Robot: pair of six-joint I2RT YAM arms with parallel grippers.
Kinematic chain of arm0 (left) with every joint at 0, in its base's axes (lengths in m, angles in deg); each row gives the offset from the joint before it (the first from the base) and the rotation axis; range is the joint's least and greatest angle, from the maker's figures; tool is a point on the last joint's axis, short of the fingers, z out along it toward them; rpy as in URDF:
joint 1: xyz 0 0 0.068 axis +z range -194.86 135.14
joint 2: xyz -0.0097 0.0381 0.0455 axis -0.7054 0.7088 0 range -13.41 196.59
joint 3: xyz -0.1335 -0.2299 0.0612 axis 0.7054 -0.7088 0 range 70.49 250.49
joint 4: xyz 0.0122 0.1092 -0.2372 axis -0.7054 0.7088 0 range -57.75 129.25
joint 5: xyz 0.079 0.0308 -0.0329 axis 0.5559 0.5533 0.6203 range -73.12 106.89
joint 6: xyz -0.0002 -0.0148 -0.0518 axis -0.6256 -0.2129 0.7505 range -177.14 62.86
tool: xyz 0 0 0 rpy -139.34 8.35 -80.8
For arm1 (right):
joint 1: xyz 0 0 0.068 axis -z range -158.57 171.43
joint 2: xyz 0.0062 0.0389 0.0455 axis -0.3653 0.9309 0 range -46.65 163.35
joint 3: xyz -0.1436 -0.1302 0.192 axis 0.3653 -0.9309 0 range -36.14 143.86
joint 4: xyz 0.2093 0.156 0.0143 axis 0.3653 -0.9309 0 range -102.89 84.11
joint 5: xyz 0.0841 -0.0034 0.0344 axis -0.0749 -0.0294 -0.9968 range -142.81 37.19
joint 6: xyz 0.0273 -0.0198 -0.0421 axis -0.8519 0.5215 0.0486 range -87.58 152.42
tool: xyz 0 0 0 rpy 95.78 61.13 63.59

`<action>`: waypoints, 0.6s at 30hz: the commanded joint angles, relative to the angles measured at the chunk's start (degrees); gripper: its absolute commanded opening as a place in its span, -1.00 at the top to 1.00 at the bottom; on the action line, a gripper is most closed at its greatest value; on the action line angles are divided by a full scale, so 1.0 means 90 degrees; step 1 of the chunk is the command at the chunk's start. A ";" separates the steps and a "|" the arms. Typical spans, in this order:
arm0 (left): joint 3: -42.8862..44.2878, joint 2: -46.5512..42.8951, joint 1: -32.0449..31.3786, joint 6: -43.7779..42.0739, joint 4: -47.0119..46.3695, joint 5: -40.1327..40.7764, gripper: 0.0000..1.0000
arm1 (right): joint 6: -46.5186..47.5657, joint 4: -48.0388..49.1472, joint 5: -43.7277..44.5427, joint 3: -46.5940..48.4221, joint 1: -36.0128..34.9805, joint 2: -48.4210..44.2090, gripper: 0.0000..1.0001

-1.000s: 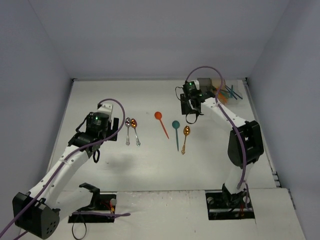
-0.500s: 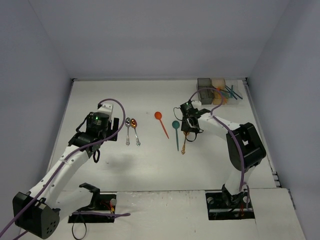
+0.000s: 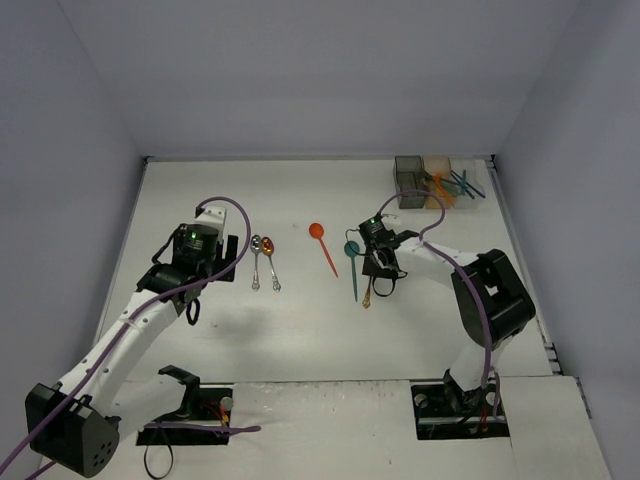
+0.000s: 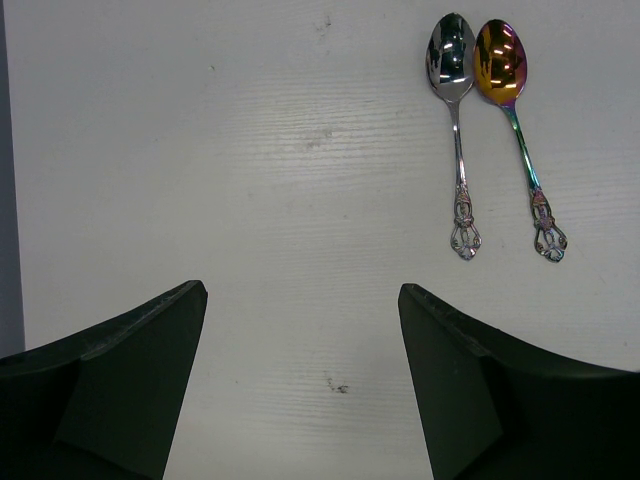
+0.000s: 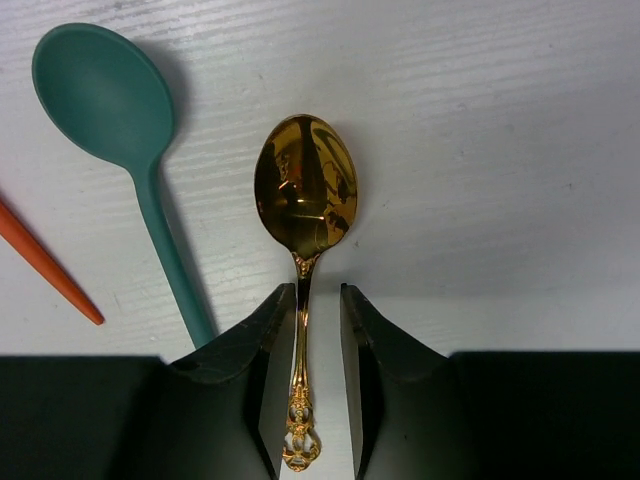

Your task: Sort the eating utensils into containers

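My right gripper (image 5: 318, 292) straddles the thin handle of a gold spoon (image 5: 305, 190) lying on the white table. The left finger touches the handle and a narrow gap shows on the right, so the jaws are not clamped. In the top view this gripper (image 3: 378, 262) sits mid-table, with the gold spoon's handle end (image 3: 367, 300) poking out. A teal spoon (image 3: 354, 268) (image 5: 110, 110) and an orange spoon (image 3: 324, 246) lie just left of it. My left gripper (image 4: 302, 290) (image 3: 222, 258) is open and empty. A silver spoon (image 4: 455, 120) and a rainbow-tinted spoon (image 4: 510, 120) lie to its right.
Three adjoining bins stand at the far right corner: dark grey (image 3: 409, 177), orange-tan (image 3: 437, 172) and clear (image 3: 470, 168), with teal and orange utensils (image 3: 462, 184) in them. Walls close the table's left, back and right sides.
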 commanded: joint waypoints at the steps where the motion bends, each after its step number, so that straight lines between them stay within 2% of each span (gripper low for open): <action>1: 0.0303 -0.0028 -0.0031 -0.0079 -0.0294 0.0035 -0.50 | -0.0246 0.0093 0.0165 -0.0093 -0.0112 -0.0318 0.61; 5: 0.0303 -0.0038 -0.0031 -0.0083 -0.0294 0.0035 -0.50 | -0.0301 0.0083 0.0204 -0.0129 -0.0157 -0.0229 0.74; 9: 0.0303 -0.0038 -0.0031 -0.0083 -0.0296 0.0051 -0.50 | -0.0279 0.0083 0.0206 -0.0085 -0.0167 -0.0134 0.98; 14: 0.0294 -0.0048 -0.0031 -0.0092 -0.0286 0.0063 -0.50 | 0.0123 0.0047 0.0317 0.0150 -0.0103 -0.0258 1.00; 18: 0.0294 -0.0038 -0.0031 -0.0106 -0.0284 0.0074 -0.50 | 0.1193 -0.0076 0.0353 0.0822 0.0251 -0.0452 1.00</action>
